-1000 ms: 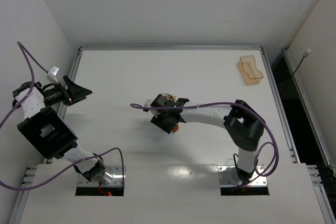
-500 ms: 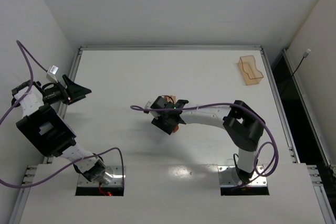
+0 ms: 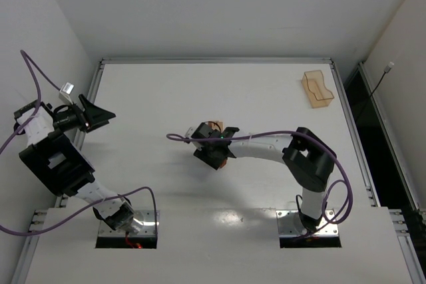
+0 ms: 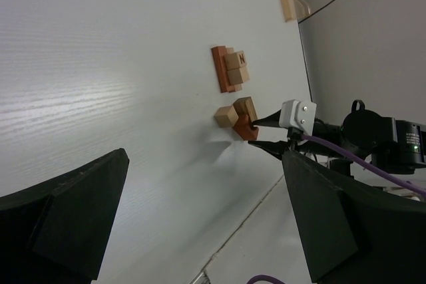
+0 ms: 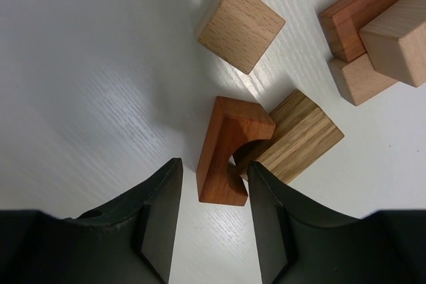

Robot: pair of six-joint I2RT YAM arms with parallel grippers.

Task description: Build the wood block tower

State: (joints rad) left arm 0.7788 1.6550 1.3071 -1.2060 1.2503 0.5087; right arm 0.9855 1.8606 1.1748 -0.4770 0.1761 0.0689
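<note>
A reddish-orange arched wooden block (image 5: 229, 121) lies midway on the white table (image 5: 80, 64), touching a grained tan block (image 5: 299, 134), a part-built red-and-tan stack (image 5: 373, 24) nearby; light, stiff and smooth, it looks best pinched across its flat sides. The right gripper (image 5: 214, 167) straddles it, jaws apart, not yet clamped; the left gripper (image 4: 205, 164) gapes wide, well away

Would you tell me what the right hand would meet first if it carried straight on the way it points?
Most likely the reddish arch block, lying straight ahead between the fingers of the right hand; the table is right beneath it.
</note>
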